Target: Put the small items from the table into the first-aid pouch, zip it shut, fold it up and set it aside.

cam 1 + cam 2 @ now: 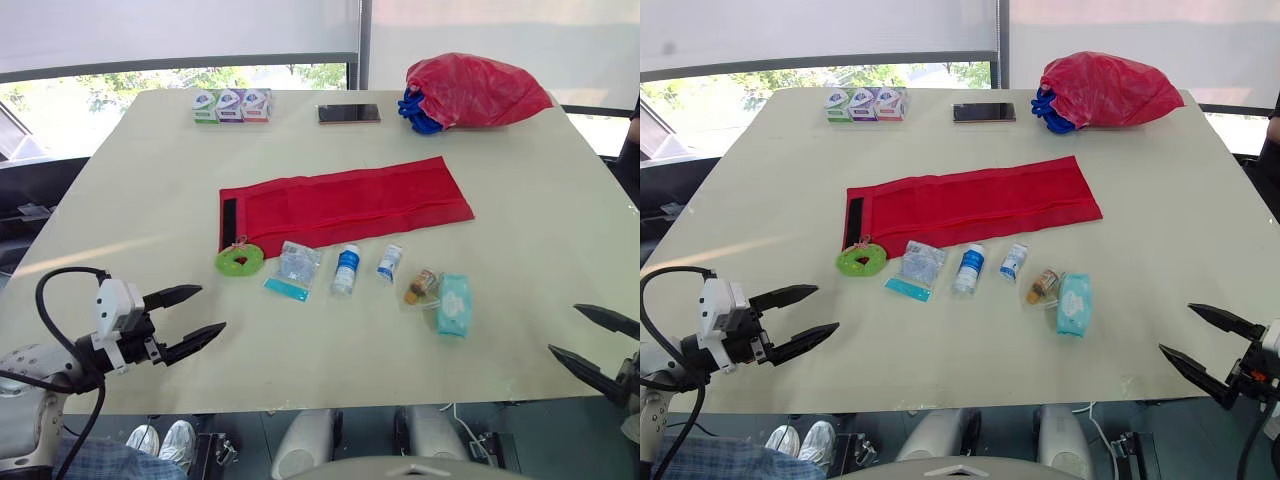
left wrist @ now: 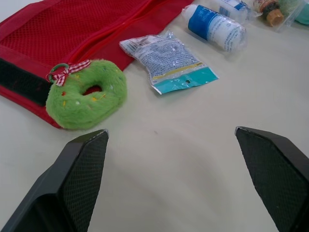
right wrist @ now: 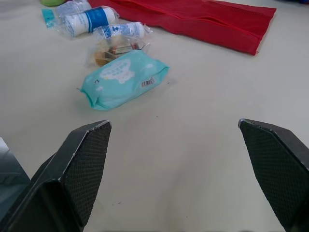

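**Clerk:** Entry one, the pouch?

**Checker:** The first-aid pouch (image 1: pixel 345 205), red mesh, lay opened out flat and unfolded at the middle of the table (image 1: pixel 130 200). Its long side ran across the table, with a black strip (image 1: pixel 229 222) at its left end.

**Clerk:** Small items?

**Checker:** There were six, all outside the pouch, in a row just in front of its near edge. From the left:
- green plush ring (image 1: pixel 240 259) with a checked bow, touching the pouch's near left corner
- clear sachet (image 1: pixel 294 270) with a teal end
- white bottle (image 1: pixel 346 269) with a blue label, lying on its side
- smaller tube (image 1: pixel 390 263), also lying down
- small clear packet (image 1: pixel 421 286) with brown contents
- teal wipes pack (image 1: pixel 454 304), just beside that packet at the right end

**Clerk:** Grippers?

**Checker:** The left gripper (image 1: pixel 210 308) was over the table's near left part, fingers spread wide with nothing between them. It pointed toward the plush ring and was apart from it. The right gripper (image 1: pixel 564 329) was at the near right edge, fingers likewise parted and empty. The wipes pack was the closest item to it, but well clear.

**Clerk:** Other holdings?

**Checker:** Along the far edge stood three small boxes (image 1: pixel 231 105) side by side. A phone (image 1: pixel 349 113) lay flat to their right. A red bag (image 1: pixel 470 92) with blue fabric at its mouth sat toward the far right corner.
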{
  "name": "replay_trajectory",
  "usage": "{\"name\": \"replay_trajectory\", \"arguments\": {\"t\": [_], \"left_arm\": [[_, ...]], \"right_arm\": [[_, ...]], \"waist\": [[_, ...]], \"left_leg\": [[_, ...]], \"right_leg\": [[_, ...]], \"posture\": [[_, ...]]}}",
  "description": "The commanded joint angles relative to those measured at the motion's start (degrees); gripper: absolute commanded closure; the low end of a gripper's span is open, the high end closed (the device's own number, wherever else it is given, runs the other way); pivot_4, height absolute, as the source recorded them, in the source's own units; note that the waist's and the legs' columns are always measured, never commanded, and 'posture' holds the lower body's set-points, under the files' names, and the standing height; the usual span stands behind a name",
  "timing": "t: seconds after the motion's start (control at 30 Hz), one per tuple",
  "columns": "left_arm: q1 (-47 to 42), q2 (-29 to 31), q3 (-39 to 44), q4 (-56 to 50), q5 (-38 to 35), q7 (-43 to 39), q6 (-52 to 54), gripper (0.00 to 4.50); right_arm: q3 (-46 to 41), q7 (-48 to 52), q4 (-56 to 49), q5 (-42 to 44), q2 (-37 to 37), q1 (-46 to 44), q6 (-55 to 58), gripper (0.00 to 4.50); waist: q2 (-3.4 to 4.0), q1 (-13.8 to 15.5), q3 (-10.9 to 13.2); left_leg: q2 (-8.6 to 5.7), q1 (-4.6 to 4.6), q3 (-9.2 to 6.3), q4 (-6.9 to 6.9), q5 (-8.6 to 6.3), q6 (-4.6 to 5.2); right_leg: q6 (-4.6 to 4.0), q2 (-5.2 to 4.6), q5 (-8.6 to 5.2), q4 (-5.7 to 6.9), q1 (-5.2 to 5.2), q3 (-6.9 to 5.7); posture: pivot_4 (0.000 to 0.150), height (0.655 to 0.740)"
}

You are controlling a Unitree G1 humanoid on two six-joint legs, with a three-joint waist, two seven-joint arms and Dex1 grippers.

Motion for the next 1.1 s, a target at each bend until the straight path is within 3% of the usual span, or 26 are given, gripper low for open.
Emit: {"name": "replay_trajectory", "arguments": {"t": [0.03,0.4,0.67,0.93,1.1], "left_arm": [[-0.3,0.3,-0.2,-0.3,-0.5,-0.4,0.0,0.03],[-4.1,0.5,-3.1,0.9,-0.6,-0.5,0.7,0.03],[-15.9,0.7,-10.9,-4.6,-2.7,6.7,16.7,0.03],[-30.9,-0.3,-20.6,-0.3,-1.6,13.0,34.1,0.03],[-34.2,-0.3,-23.0,1.0,-3.7,11.6,40.8,0.03]], "right_arm": [[-0.8,-0.6,-2.3,0.4,0.3,0.7,-0.3,0.00],[-0.1,-2.8,-6.1,1.1,0.6,1.4,1.3,0.00],[5.2,-9.0,-19.9,7.2,-0.8,-4.1,11.0,0.00],[12.3,-16.6,-29.0,8.8,-1.4,-12.3,17.6,0.00],[13.8,-20.7,-32.9,10.5,-1.8,-15.2,21.0,0.00]], "waist": [[0.01,0.0,0.0],[0.02,0.0,0.0],[0.01,0.1,0.0],[-0.03,-0.1,0.0],[-0.09,-0.3,0.0]], "left_leg": [[0.00,0.00,0.01,0.02,0.00,0.00],[-0.01,0.01,0.00,0.03,0.00,0.00],[-0.01,0.01,-0.07,0.17,0.01,-0.01],[-0.04,-0.04,-0.08,0.17,0.14,-0.22],[-0.09,-0.03,0.01,0.18,0.16,-0.24]], "right_leg": [[0.00,0.00,0.00,0.00,0.00,0.01],[0.01,0.00,0.02,0.00,-0.01,0.01],[0.09,0.05,0.09,0.08,0.00,-0.05],[0.18,0.33,0.16,0.13,-0.04,-0.03],[0.23,0.38,0.19,0.15,-0.05,-0.04]], "posture": [[0.150,0.7400],[0.150,0.7400],[0.150,0.7400],[0.150,0.7400],[0.150,0.7400]]}}
